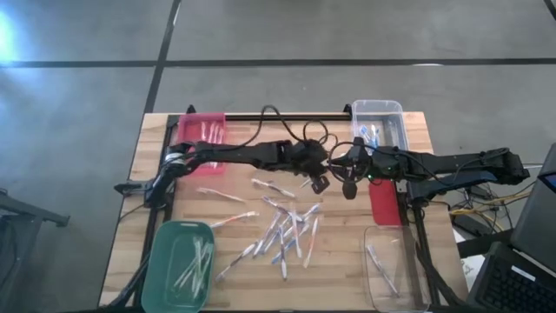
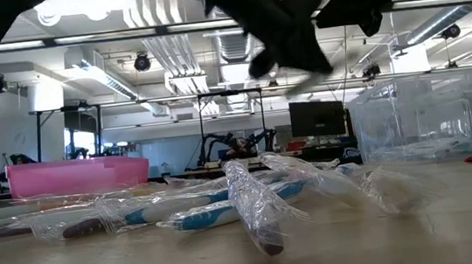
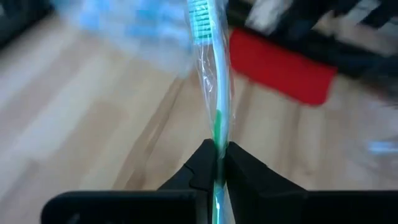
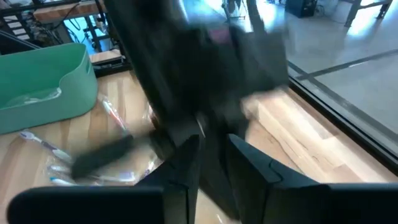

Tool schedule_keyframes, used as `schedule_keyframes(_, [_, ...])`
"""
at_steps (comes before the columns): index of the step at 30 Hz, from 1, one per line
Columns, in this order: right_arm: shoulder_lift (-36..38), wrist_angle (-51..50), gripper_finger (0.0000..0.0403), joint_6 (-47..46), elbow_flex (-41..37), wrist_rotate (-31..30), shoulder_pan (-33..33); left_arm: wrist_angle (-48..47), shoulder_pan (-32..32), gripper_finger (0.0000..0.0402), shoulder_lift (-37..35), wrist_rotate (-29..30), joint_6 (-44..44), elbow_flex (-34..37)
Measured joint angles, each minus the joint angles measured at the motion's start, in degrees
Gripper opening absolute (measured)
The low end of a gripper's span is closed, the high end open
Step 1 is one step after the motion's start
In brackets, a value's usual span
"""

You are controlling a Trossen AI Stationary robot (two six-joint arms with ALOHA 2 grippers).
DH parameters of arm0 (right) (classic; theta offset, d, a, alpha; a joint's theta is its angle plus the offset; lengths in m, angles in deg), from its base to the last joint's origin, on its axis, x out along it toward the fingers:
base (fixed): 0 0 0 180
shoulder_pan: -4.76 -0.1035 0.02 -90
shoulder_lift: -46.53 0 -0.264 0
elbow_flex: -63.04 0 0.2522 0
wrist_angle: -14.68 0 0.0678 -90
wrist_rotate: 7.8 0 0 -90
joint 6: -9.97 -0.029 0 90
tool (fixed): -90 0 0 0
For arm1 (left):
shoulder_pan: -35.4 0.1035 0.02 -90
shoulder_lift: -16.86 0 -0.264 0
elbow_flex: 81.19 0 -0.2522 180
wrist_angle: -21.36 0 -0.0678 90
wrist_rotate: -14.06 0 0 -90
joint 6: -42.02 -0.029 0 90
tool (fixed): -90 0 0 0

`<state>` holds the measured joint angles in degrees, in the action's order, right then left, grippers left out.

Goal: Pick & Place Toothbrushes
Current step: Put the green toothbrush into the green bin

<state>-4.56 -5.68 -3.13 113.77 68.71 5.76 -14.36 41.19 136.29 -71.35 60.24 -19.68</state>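
Bins and a red block on the wooden table [image 1: 130,217]

Pink bin [image 1: 201,131] upper left, green bin [image 1: 165,261] lower left, clear bins [image 1: 378,110] upper right and lower right, red block [image 1: 383,205] between them.

A wooden desk [image 1: 252,261] is seen carrying scattered wrapped toothbrushes [image 1: 287,228] at its middle, a pink bin [image 1: 201,130], a green bin [image 1: 178,265], two clear bins [image 1: 379,120] and a red block [image 1: 384,204].

bins [image 1: 177,265] counted: four | arms: two | loose toothbrushes [image 1: 287,230] on table: roughly fifteen, exact count unclear
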Motion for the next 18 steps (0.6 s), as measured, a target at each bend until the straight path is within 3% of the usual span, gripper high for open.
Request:
schedule_keyframes(7, [0.07, 0.04, 0.0051, 0.0, -0.13, 0.07, 0.0, -6.33, -2.23, 0.002, -9.29, 7.07, -5.26, -3.18])
schedule_keyframes(18, [0.0, -0.45, 0.0041, -1.36, -0.24, 0.22, -0.02, -15.84, -10.46, 0.0023, -29.21, 26.68, -8.08, -2.75])
